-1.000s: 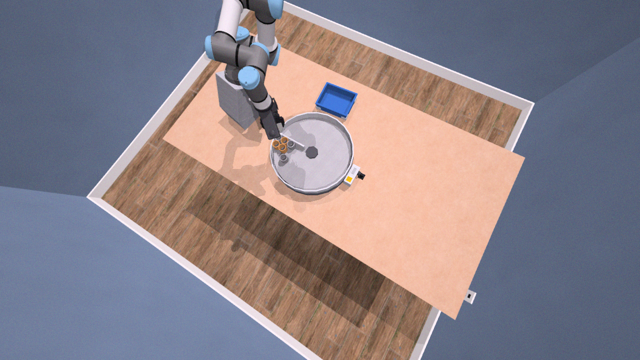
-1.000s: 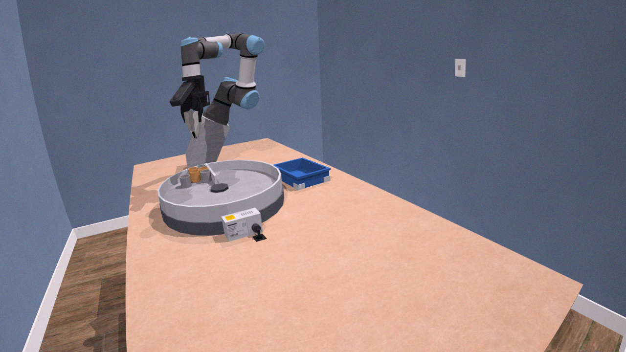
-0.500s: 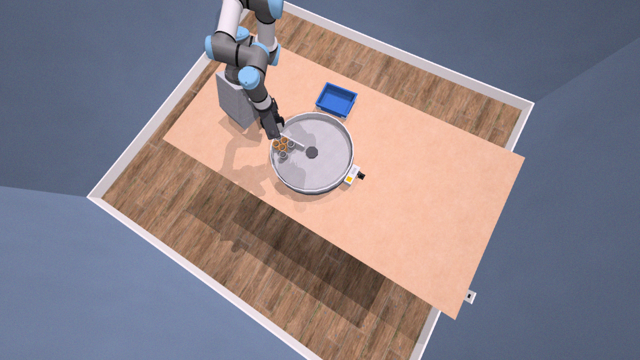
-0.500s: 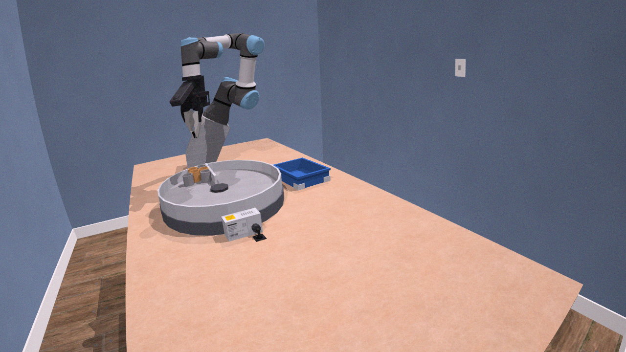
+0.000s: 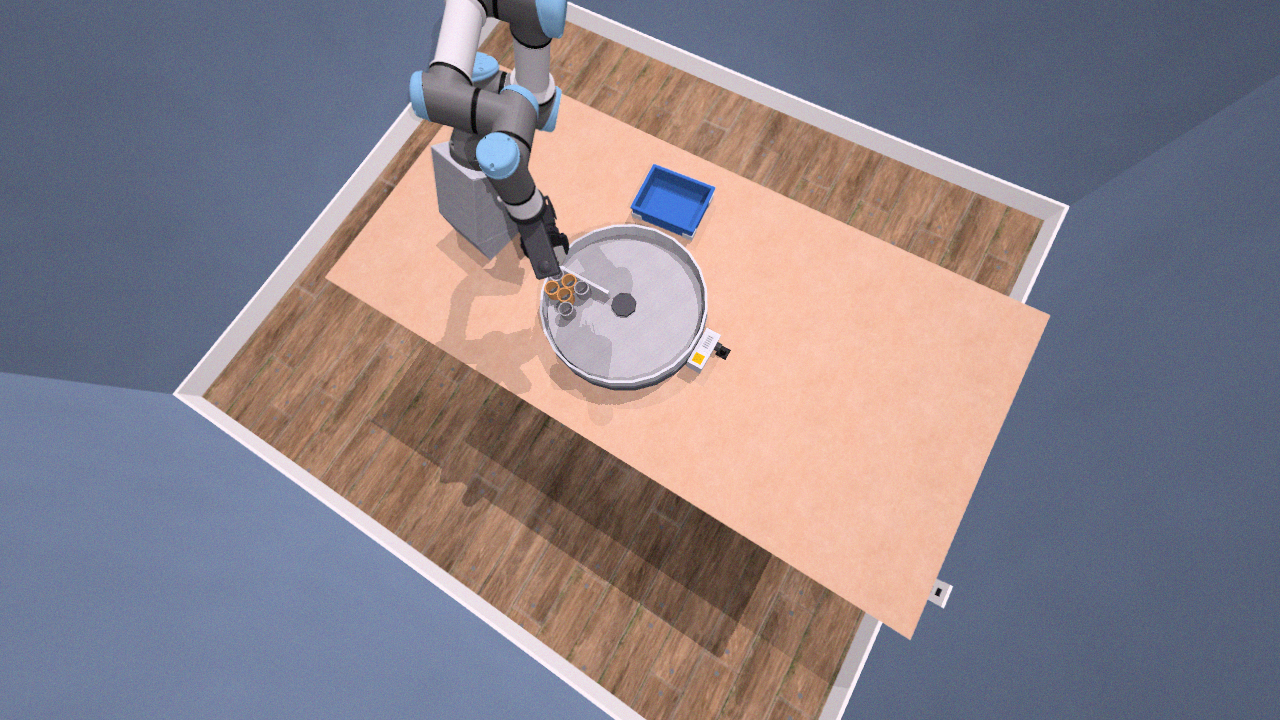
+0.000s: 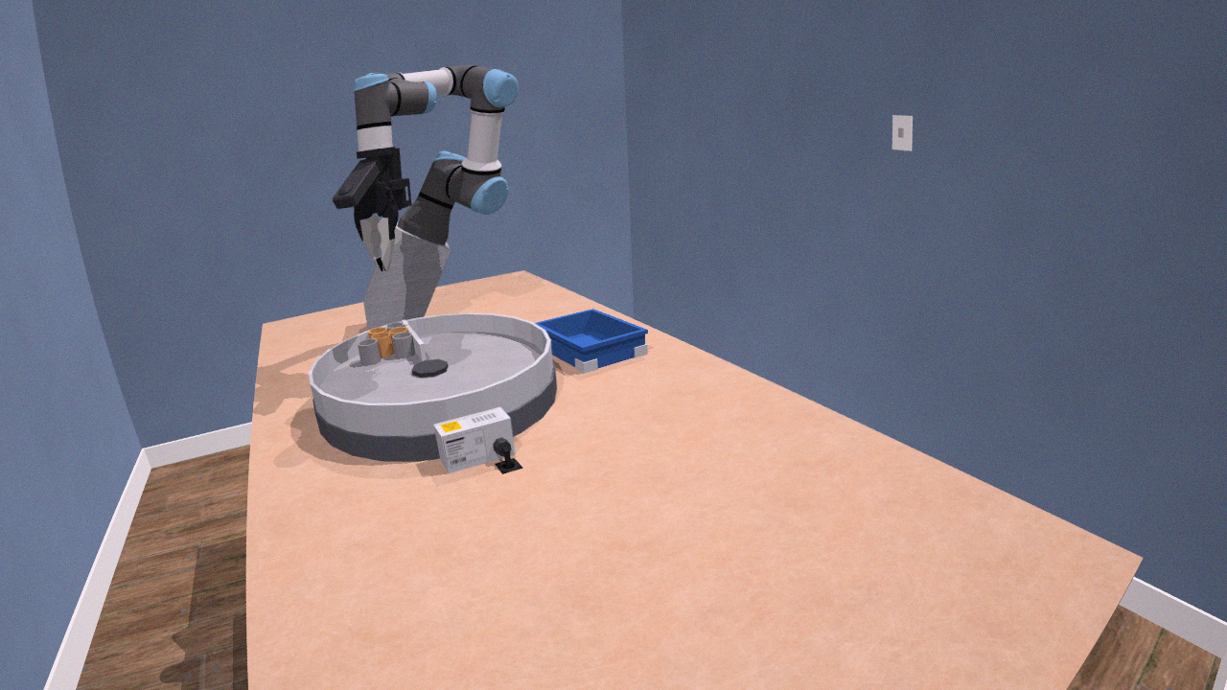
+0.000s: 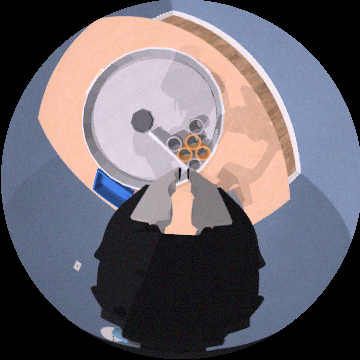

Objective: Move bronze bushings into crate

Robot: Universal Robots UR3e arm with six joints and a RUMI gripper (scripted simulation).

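A round grey turntable point(image 5: 623, 305) sits on the table. Three bronze bushings point(image 5: 561, 288) stand in a tight cluster by its rim, against a white radial bar point(image 5: 588, 280); they also show in the wrist view point(image 7: 192, 148) and in the exterior view point(image 6: 386, 339). Grey bushings point(image 7: 197, 125) stand right beside them, one at the bar point(image 5: 581, 290) and one toward the rim point(image 5: 565, 309). My gripper point(image 6: 378, 254) hangs high above the cluster, shut and empty; it also shows in the wrist view point(image 7: 181, 173). The blue crate point(image 5: 672, 199) is empty beyond the turntable.
A dark hub point(image 5: 623, 304) sits at the turntable's centre. A white control box point(image 6: 473, 437) with a knob is fixed to the turntable's near side. The robot's grey pedestal point(image 5: 467, 197) stands beside the turntable.
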